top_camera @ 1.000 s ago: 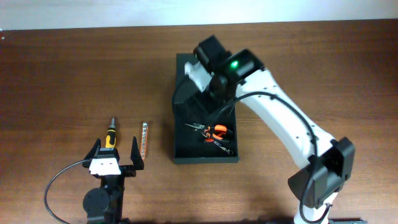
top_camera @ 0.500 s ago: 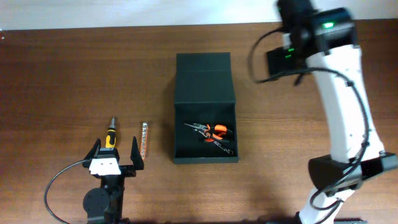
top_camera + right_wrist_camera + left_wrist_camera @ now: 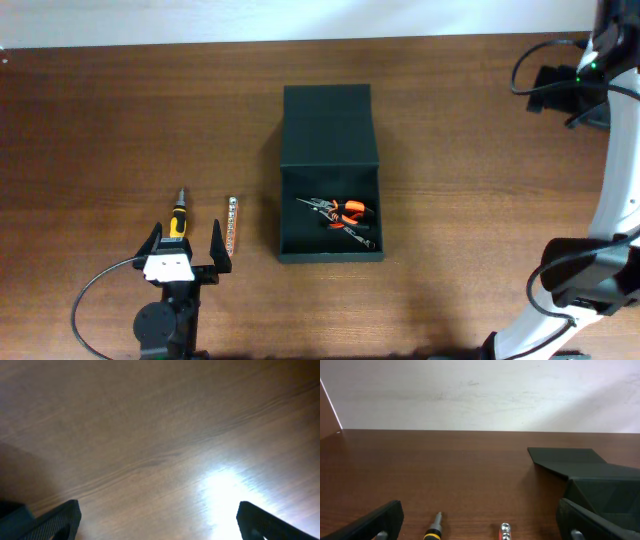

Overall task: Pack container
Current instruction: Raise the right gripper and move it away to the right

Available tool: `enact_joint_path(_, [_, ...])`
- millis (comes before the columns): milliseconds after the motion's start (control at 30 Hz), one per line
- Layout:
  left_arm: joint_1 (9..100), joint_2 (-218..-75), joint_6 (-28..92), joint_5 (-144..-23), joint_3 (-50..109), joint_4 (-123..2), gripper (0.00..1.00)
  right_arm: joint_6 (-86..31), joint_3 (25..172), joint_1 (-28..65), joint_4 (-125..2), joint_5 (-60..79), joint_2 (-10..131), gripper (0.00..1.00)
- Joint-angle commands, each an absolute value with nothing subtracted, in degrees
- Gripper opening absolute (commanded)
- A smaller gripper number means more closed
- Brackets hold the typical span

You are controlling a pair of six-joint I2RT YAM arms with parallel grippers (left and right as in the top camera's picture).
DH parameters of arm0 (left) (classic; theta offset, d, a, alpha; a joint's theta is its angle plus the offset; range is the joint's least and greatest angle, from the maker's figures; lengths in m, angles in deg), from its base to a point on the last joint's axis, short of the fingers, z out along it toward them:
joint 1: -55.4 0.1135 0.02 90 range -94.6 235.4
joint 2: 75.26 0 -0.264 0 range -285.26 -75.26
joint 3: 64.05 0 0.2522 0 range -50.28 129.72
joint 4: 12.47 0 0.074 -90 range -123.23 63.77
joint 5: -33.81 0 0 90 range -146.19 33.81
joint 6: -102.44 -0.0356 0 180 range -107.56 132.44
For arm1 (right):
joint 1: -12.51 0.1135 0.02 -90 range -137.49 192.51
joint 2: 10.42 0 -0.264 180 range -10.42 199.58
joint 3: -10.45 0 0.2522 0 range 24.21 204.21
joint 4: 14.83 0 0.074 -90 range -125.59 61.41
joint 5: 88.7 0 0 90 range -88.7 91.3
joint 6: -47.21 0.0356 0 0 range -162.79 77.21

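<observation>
Black container (image 3: 328, 125): 1, open | pliers (image 3: 345, 212) inside: maybe 2 | screwdriver (image 3: 177, 216): 1

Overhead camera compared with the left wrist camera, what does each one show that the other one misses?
Only the overhead view shows the orange-handled pliers lying inside the container, and the right arm off to the side, away from the container. Only the left wrist view shows much of the pale wall rising behind the table. Both show the container with its lid open, the screwdriver, the slender red-and-silver strip beside it, and the open left gripper.
</observation>
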State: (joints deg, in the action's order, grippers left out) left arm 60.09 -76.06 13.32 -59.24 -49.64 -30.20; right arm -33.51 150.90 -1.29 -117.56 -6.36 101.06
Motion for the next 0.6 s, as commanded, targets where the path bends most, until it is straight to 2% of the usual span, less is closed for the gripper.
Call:
enact_joint_path(0, [60.44,-75.67,13.04,-59.90,-49.77,-29.67,0.99,-32.85,143.69,-2.23,-114.20,-2.93,100.69,0.99])
enact_joint_path(167, [60.44,-75.67,13.06,-62.83,-49.75,-24.88,0.99,-32.83,134.64,-2.12,-111.16,-2.97,100.69,0.99])
enact_joint_path(333, [60.44,-75.67,13.34,-70.74,-48.96,-24.97,0.99,-32.83,132.85,-2.14,-109.94,-2.97,100.69,0.99])
enact_joint_path(567, [60.44,-78.49,15.62,-72.73,-38.19,-37.41,0.99,-32.83,132.85,-2.14,-109.94,-2.97,100.69,0.99])
